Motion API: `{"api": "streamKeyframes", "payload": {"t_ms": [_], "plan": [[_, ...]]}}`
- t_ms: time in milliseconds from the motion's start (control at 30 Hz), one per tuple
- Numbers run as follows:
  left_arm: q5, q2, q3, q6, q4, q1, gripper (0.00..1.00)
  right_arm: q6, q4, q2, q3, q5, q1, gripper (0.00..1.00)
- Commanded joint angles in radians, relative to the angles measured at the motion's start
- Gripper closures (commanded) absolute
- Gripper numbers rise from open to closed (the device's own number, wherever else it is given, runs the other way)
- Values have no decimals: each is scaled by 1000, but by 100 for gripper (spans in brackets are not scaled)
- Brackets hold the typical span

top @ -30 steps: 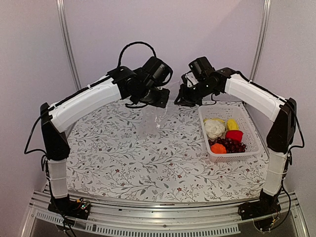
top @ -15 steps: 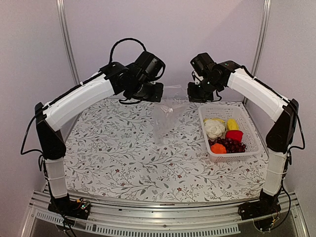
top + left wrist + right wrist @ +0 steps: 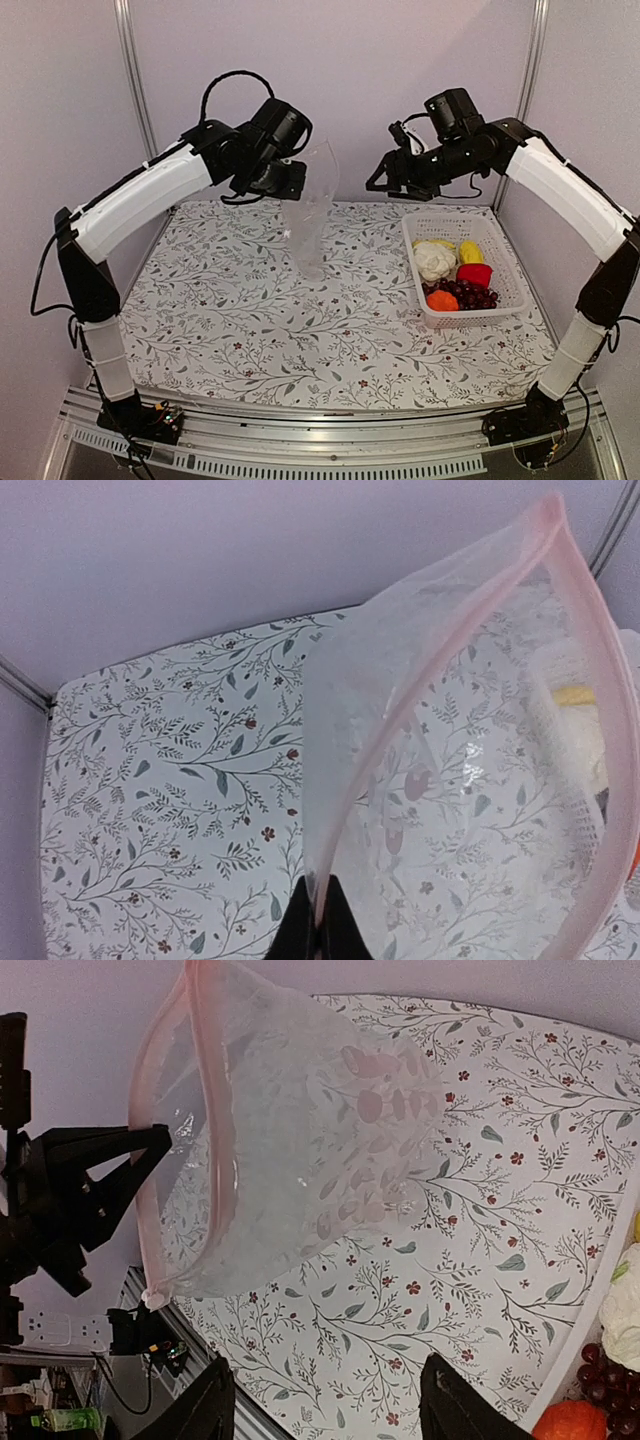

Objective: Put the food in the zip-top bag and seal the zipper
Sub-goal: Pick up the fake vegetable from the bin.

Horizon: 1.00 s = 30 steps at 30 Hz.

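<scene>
Our left end effector [image 3: 318,920] is clenched on the middle of one side of the zip-top bag's mouth, pinching it right at the zipper [image 3: 212,1090]. The bag hangs below that end effector, mouth uppermost and bowed open. We cannot tell whether its lower end touches the worktop [image 3: 250,330].

Our right end effector [image 3: 325,1410] is released, its fingers spread with nothing between them. It hovers beside the bag's mouth, apart from it. The food [image 3: 455,275] lies in the white basket [image 3: 505,290], below this end effector and on its near side.

We judge the bag very light, limp and slick. It will sag, swing and fold shut under any push, so it needs holding by the stiffer zipper strip. We would take the far side of that strip, opposite the left end effector's pinch. The thin film below it would crumple or slip. The toy pieces look light and firm enough to pinch across their middles.
</scene>
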<state>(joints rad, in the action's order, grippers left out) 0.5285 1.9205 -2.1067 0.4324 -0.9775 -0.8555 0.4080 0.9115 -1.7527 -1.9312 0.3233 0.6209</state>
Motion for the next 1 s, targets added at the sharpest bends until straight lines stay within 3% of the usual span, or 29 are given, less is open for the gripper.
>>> {"api": "streamKeyframes", "payload": {"t_ms": [0,200,367,600,967], "plan": [[102,-108,75,-73,-64,45,100,-25,-47,125,119,77,-92,38],[171,-183,102,-194,-125,61,100,-5,-46,172,319,-68,-283,41],[-15,-201,232,-228,-22,57,100,-6,-113,108,422,-160,-395,48],[-179,-159,282,-150,74,53,100,-56,-113,-68,348,-188,-469,54],[-221,-157,295,-99,82,52,100,-54,-102,-218,339,-38,-512,32]]}}
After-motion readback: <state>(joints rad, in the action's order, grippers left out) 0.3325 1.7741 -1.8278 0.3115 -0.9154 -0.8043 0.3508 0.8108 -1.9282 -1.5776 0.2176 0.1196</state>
